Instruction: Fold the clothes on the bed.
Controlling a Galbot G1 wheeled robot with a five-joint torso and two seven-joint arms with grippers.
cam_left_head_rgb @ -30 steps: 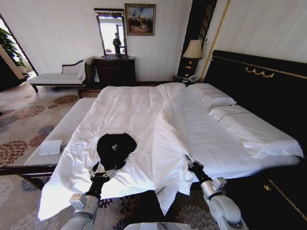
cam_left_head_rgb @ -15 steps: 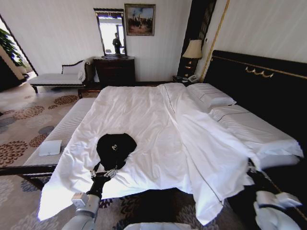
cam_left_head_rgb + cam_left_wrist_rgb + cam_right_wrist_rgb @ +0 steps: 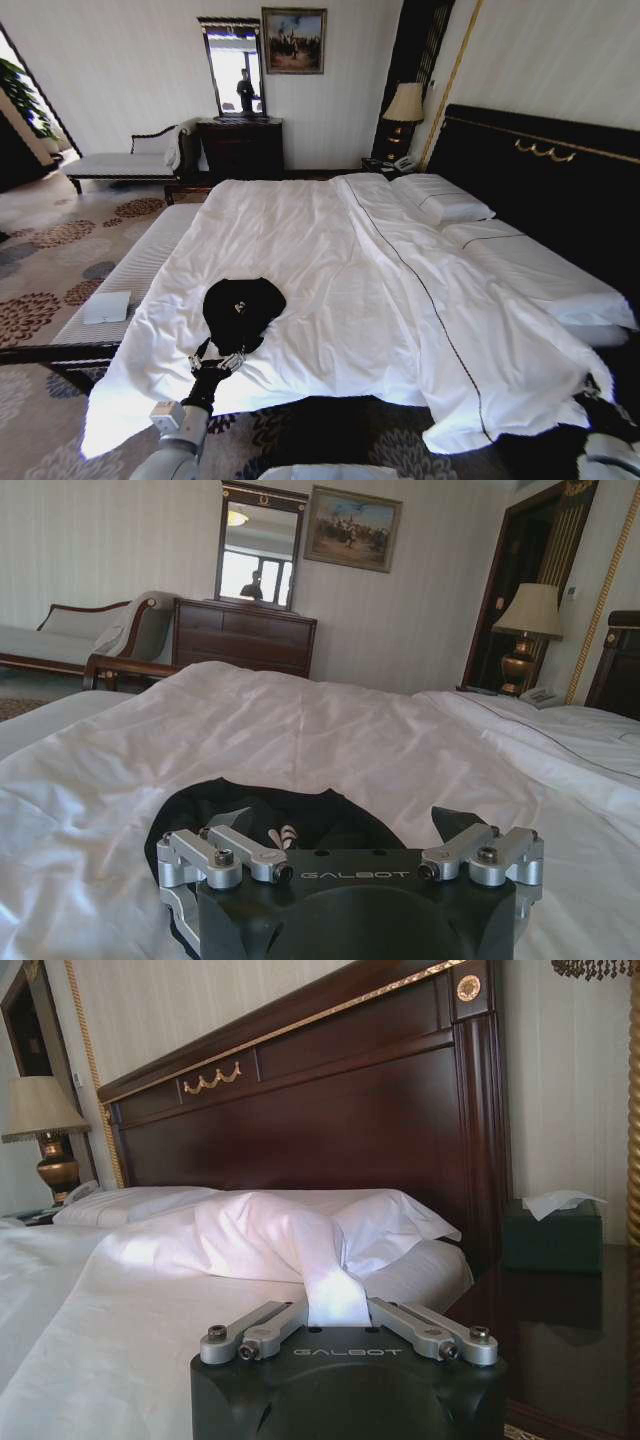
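One black T-shirt (image 3: 243, 312) lies bunched in a rounded heap on the white duvet (image 3: 330, 290) near the foot of the bed (image 3: 540, 190), toward the robot's left side. The left gripper (image 3: 216, 362) sits at the near edge of the heap, touching or nearly touching it; in the left wrist view its jaws stand spread wide with the shirt's dark cloth (image 3: 300, 815) between and just beyond them, and nothing looks clamped. The shirt reads as light, limp fabric that will sag, drape and slide over the smooth bedding, so it cannot be pushed into shape. My judgement is that a pinch on an outer edge or hem, rather than the middle of the bundle, would let it be drawn out flat; a grab at the centre risks catching several layers, or the duvet beneath.

Far to the right, at the bed's corner by the headboard side, the right gripper (image 3: 340, 1332) has its jaws closed on a twisted fold of white bedding (image 3: 330, 1295), not on the shirt.
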